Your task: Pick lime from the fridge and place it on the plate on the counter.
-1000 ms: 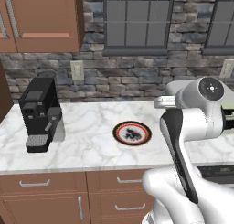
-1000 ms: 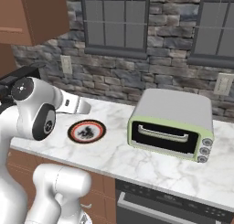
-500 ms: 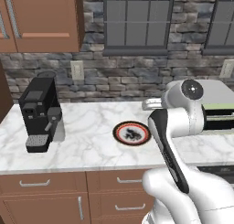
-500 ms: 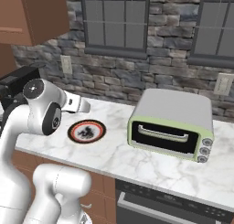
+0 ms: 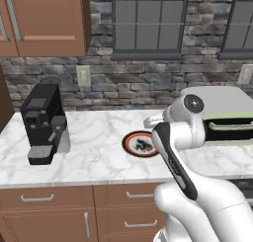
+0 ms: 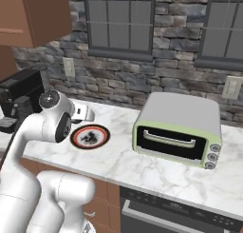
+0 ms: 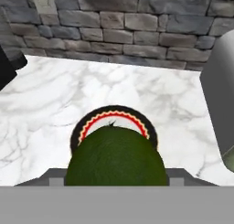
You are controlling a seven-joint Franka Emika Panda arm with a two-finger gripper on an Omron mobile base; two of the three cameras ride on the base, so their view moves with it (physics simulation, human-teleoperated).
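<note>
One lime (image 7: 115,157) sits large and dark green at the bottom of the hand view, caught in the pincer (image 7: 114,175), which is clenched on it; the finger tips themselves are mostly hidden behind the fruit. Just past the lime, and partly covered by it, lies the plate (image 7: 144,127), its black rim, red scalloped inner ring and a sliver of white centre showing above the fruit. By that view the lime appears to hang above the near side of the plate, not yet resting on it, though the height cannot be told.

From the left base view the plate (image 5: 133,143) lies flat on the counter (image 5: 99,147), with the arm's white wrist reaching in beside its right edge. The right base view shows the same plate (image 6: 90,137) with the wrist just above its far left rim.

Around this stand a black coffee machine (image 5: 43,122) well to the left of the plate and a pale green toaster oven (image 6: 178,130) well to the right, both against a stone wall (image 7: 119,22).

As for progress, the picking looks done: the fruit is out of the fridge and carried to the counter. What remains, as I judge it, is to centre over the plate, lower, and release.
</note>
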